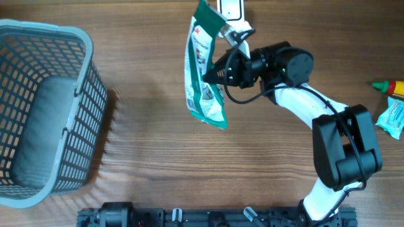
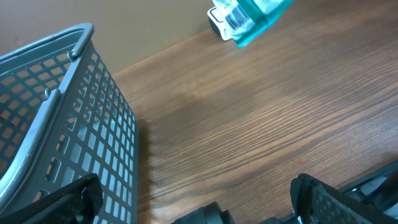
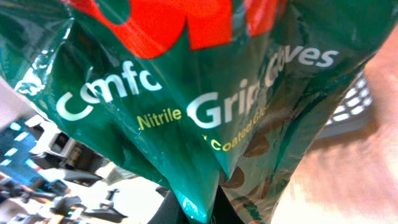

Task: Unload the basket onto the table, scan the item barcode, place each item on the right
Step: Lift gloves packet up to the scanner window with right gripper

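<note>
The right gripper (image 1: 212, 72) is clamping a green-and-white glove package (image 1: 202, 57) by its edge and holding it in the air above the wooden table (image 1: 158, 157). The package's upper end is pointing toward the far edge. In the right wrist view the package is filling nearly the whole picture, showing "Grip", "Nitrile" and "Coated" in print. In the left wrist view a corner of the package is showing a barcode (image 2: 235, 17) on a white label. The left gripper (image 2: 199, 202) is standing released, its fingers (image 2: 68, 199) spread wide over the table beside the grey mesh basket (image 1: 85, 94). A green-capped bottle (image 1: 388, 87) and a teal packet (image 1: 392, 118) are lying at the right edge, well apart from the package.
</note>
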Tool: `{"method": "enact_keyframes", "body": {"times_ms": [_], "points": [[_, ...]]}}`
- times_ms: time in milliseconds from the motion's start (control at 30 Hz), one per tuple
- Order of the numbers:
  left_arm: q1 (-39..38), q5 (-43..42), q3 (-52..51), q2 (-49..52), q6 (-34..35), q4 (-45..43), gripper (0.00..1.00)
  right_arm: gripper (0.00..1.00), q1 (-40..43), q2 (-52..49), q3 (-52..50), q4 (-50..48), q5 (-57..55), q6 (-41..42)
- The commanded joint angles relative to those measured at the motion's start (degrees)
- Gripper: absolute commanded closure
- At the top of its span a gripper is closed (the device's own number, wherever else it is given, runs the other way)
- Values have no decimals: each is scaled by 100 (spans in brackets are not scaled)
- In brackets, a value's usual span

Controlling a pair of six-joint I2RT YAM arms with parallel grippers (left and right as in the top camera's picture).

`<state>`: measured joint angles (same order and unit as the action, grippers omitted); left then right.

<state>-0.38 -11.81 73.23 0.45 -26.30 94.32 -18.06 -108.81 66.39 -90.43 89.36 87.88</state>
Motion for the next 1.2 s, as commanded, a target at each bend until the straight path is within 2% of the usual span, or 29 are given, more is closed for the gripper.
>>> {"method": "enact_keyframes", "body": {"times_ms": [0, 33, 133, 200, 233, 267, 367, 400, 467, 567, 667, 733, 767, 1000, 1167], "points": [[-15, 13, 0, -17, -31, -13, 0, 95, -306, -46, 734, -289, 348, 1434], [-15, 13, 0, -17, -31, -13, 0, 95, -411, -31, 922, -278, 319, 1733], [-15, 13, 0, -17, -31, -13, 0, 95, -667, 46, 1191, 549, 260, 1534], [-15, 15, 0, -17, -31, -13, 0, 95, -815, 39, 1300, 1775, 48, 101], [-15, 13, 0, -17, -31, -13, 0, 95, -855, 37, 1314, 2653, -103, -964], [-15, 13, 0, -17, -31, -13, 0, 95, -874, 39, 1316, 3967, -411, -2483], [-15, 13, 0, -17, -31, -15, 0, 95, -975, 39, 1316, 7173, -2236, -6043], [-15, 13, 0, -17, -31, -13, 0, 95, -1064, 39, 1316, 7890, -2988, -6822], [-15, 13, 0, -17, -31, -13, 0, 95, -1263, 59, 1322, 8815, -3871, -7864], [-15, 13, 0, -17, -31, -13, 0, 96, -1283, 249, 1414, 10185, -5018, -8732], [-15, 13, 0, -17, -31, -13, 0, 95, -1274, 544, 1851, 11982, -6723, -10454], [-15, 13, 0, -17, -31, -15, 0, 95, -1311, 640, 2092, 12308, -7296, -11457], [-15, 13, 0, -17, -31, -15, 0, 95, -1311, 693, 2146, 12131, -7469, -11674], [-15, 13, 0, -17, -31, -13, 0, 96, -1303, 212, 2135, 9921, -9291, -13282], [-15, 13, 0, -17, -31, -13, 0, 96, -1078, -629, 2164, 8588, -9809, -14224]]}}
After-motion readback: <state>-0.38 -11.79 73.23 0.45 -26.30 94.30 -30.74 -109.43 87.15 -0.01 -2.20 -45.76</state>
